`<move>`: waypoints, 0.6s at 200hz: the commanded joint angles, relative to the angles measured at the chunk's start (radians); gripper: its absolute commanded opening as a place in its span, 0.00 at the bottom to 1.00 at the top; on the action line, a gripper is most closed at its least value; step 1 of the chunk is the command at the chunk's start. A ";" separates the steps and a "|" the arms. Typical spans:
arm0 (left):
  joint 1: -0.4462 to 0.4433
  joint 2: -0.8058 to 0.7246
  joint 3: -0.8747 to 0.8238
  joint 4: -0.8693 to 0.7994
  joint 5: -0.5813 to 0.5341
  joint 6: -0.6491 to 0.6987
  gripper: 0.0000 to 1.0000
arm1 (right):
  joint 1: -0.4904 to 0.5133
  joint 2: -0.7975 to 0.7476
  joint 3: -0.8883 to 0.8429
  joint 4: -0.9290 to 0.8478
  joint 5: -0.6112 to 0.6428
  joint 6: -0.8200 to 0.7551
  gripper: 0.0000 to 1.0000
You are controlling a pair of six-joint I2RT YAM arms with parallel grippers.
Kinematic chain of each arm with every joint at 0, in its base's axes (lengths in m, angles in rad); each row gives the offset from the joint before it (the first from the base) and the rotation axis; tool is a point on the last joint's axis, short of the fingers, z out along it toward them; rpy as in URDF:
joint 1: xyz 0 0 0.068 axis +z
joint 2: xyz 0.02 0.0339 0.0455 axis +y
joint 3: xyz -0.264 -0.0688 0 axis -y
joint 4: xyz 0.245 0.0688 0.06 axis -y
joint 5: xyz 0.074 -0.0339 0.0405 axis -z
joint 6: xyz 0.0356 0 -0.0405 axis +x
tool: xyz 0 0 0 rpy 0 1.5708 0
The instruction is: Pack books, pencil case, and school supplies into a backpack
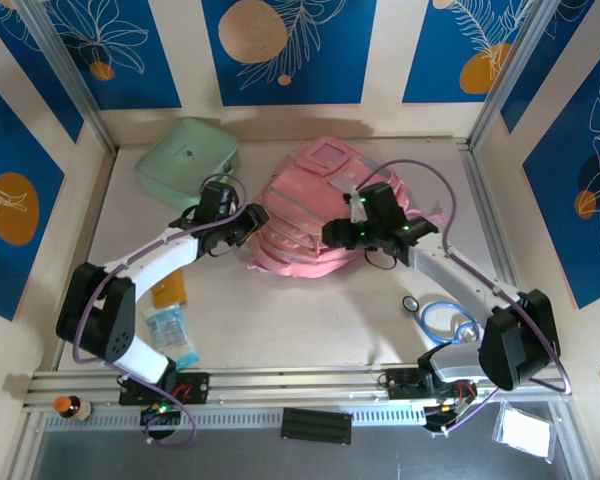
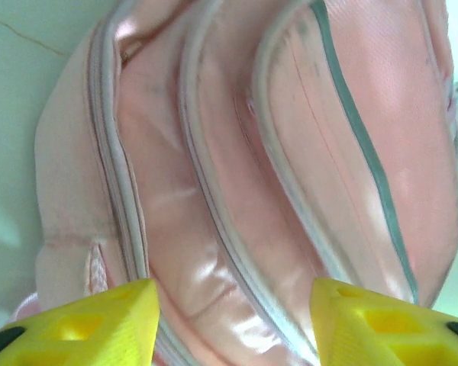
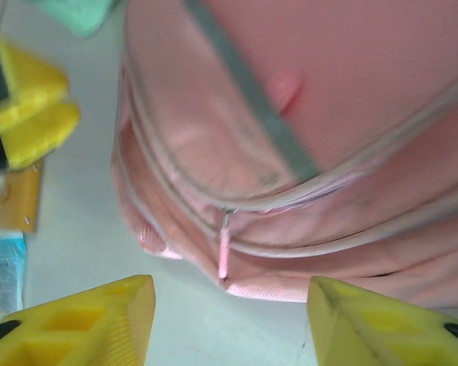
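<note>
Pink and softly glossy, the large fabric backpack (image 1: pixel 315 215) is slumping at the back middle of the table, its curved grey zip lines looking shut. You are holding the left gripper (image 2: pixel 233 309) and the right gripper (image 3: pixel 229 309) released, yellow fingers apart over its seams, gripping nothing. I am judging the packing unfinished: a tan oblong piece (image 1: pixel 168 288), maybe the pencil case, and a crinkly clear-blue packet (image 1: pixel 170 335) are lying out beside your left arm. Whether books are inside, I cannot tell.

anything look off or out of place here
Nothing spilled or damaged. The soft pink fabric backpack lies flat with its zips seemingly shut, and a small orange-capped bottle sits apart by the metal front rail.
</note>
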 commanded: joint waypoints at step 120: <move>-0.463 0.288 0.481 -0.420 -0.449 0.442 0.40 | -0.227 0.004 -0.061 0.062 -0.135 0.348 0.59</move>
